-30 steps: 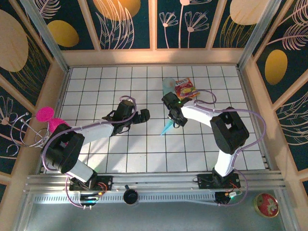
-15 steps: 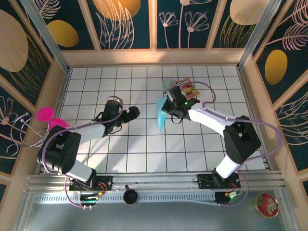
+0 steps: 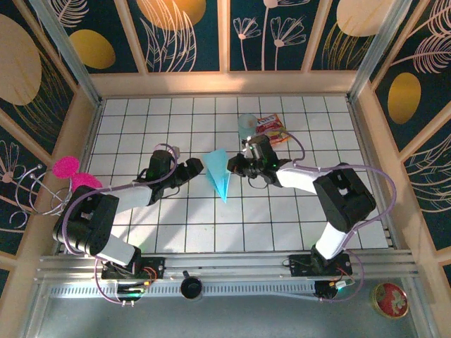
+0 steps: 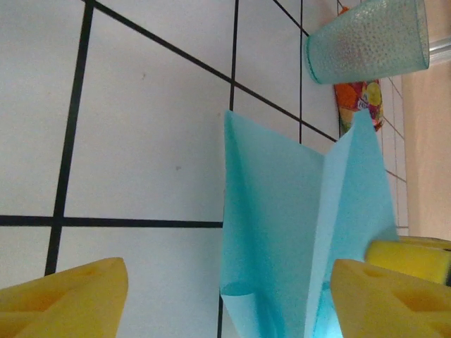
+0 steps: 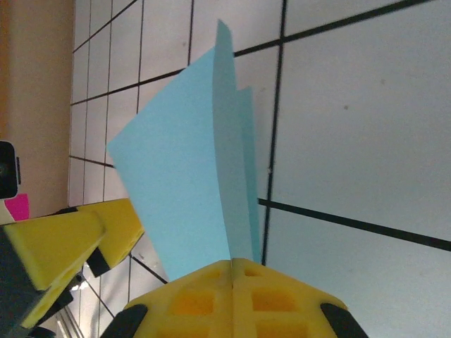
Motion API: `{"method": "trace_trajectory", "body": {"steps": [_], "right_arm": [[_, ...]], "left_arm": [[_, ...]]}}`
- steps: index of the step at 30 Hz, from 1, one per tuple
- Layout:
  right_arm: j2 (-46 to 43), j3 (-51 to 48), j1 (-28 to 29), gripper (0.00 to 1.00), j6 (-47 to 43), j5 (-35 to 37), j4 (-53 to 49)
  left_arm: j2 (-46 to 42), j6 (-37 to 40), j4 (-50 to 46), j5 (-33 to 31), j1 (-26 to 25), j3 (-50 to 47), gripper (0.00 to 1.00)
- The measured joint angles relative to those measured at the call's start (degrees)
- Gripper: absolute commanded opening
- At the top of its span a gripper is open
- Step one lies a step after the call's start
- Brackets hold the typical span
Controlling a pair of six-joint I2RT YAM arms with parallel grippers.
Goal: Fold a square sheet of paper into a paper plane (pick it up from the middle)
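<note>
Handover: right gripper point(image 5: 235, 267) pinches the paper plane point(image 3: 219, 176); the spread left gripper point(image 3: 196, 167) should close squarely on its ridge without crumpling.

The white tiled tabletop with black grid lines point(image 3: 141, 232) is carrying a pale translucent blue cup point(image 3: 246, 126), sitting just beside a red-and-yellow snack packet point(image 3: 272, 128).

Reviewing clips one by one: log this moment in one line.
right claw: shut on paper plane | left claw: open, plane ahead between its fingers
</note>
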Motion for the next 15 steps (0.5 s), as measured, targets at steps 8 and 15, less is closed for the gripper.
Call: {"method": "trace_trajectory", "body": {"steps": [8, 15], "right_arm": [[1.40, -7.30, -3.89, 0.03, 0.72, -4.11, 6.95], [1.40, -10.19, -6.34, 0.03, 1.20, -4.63, 9.73]], "left_arm": [[2.21, -2.27, 1.44, 1.57, -2.16, -0.24, 0.62], [7.10, -2.91, 0.70, 2.23, -6.32, 3.67, 0.56]]}}
